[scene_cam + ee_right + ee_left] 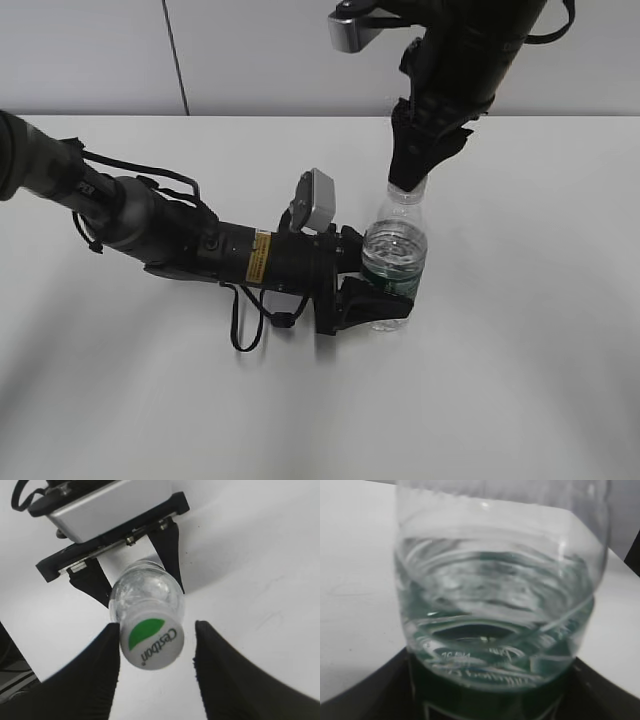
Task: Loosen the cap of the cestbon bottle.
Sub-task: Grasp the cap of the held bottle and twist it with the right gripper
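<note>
The cestbon bottle [395, 250] stands upright on the white table, clear with water and a dark green label band. My left gripper [375, 300] is shut on the bottle at its label, reaching in from the left. In the left wrist view the bottle [495, 605] fills the frame between the jaws [492, 700]. My right gripper [410, 180] comes down from above and hides the cap in the exterior view. In the right wrist view the white cap [151, 643] with its green patch sits between the open fingers [157, 625]. The left finger touches it and the right finger stands apart.
The white table [540, 380] stretches around the bottle, with a grey wall behind it. The left arm [150, 225] lies low across the left half of the table with a looped cable under it. Its silver camera housing [105, 505] shows to the left of the bottle.
</note>
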Controlling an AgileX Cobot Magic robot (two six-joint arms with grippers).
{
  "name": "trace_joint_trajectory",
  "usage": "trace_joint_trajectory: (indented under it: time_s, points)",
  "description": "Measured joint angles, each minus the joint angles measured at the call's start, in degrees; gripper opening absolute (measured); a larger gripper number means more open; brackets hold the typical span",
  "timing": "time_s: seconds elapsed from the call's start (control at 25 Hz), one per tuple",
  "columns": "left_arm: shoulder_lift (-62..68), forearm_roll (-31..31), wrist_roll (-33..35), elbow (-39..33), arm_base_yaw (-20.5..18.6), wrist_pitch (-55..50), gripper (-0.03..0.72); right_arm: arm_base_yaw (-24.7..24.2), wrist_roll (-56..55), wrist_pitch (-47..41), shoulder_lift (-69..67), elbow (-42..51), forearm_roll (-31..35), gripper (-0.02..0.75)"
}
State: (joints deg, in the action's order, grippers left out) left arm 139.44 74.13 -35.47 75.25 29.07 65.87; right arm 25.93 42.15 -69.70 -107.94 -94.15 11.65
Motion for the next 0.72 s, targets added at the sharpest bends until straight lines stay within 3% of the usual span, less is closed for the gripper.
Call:
trace_joint_trajectory:
  time_s: [0.24,0.4,0.72]
  points:
    - [0.0,0.2,0.0,0.0,0.0,0.1,0.531,-0.1,-6.2,0.0,-0.1,0.1,1.6,0.563]
    - [0.0,0.2,0.0,0.0,0.0,0.1,0.531,-0.1,-14.2,0.0,0.2,0.1,2.1,0.599]
    - [0.0,0.2,0.0,0.0,0.0,0.1,0.531,-0.1,-45.8,0.0,1.2,0.1,2.1,0.599]
